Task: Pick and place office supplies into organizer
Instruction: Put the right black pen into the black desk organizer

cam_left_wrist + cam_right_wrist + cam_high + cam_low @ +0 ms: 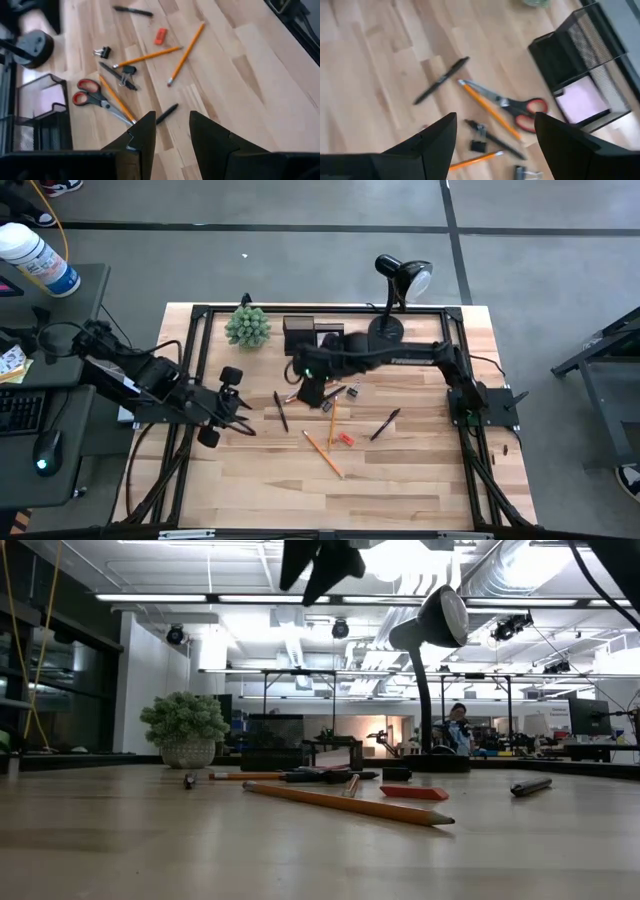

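The office supplies lie loose on the wooden table's middle: red-and-black-handled scissors (516, 106), several pencils (183, 50), dark pens (441, 80), a red eraser (160, 35) and black clips (102, 51). The black mesh organizer (305, 335) stands at the far side, and a pink sticky-note pad (582, 100) lies in its low compartment. My right gripper (495, 135) hangs open above the scissors and pencils, clear of them. My left gripper (170, 132) is over the table's left part, open, with the loose office supplies showing beyond its fingers.
A green spiky plant (247, 327) stands left of the organizer. A black desk lamp (402, 278) has its round base (385, 330) to the organizer's right. A black frame (200, 360) runs along the table's edges. Bare wood lies toward the near edge.
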You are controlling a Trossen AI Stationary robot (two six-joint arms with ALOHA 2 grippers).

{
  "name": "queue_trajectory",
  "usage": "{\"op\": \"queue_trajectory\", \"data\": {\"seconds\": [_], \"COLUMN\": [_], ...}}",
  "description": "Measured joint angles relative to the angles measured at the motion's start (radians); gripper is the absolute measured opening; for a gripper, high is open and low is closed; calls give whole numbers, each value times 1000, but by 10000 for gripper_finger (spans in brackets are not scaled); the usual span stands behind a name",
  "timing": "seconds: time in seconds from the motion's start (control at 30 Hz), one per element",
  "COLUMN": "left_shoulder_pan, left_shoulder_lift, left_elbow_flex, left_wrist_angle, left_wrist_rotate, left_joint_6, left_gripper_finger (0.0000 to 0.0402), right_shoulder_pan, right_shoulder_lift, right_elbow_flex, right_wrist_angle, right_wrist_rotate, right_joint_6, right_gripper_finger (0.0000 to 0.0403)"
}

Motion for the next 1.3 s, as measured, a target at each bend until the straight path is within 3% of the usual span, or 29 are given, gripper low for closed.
{"op": "queue_trajectory", "data": {"seconds": [0.37, 0.67, 0.9, 1.3], "left_shoulder_pan": [-64, -64, -64, -64], "left_shoulder_lift": [-28, -30, -40, -125], "left_elbow_flex": [-21, -21, -21, -21], "left_wrist_angle": [142, 204, 232, 175], "left_wrist_rotate": [-36, 165, 274, 188], "left_joint_6": [119, 225, 274, 265], "left_gripper_finger": [106, 106, 106, 106], "right_shoulder_pan": [107, 127, 127, 136], "right_shoulder_lift": [0, 0, 0, 0], "right_elbow_flex": [0, 0, 0, 0], "right_wrist_angle": [-2, 8, -1, -95], "right_wrist_rotate": [16, -78, -86, -78], "right_joint_6": [230, 456, 566, 711], "right_gripper_finger": [259, 259, 259, 259]}}
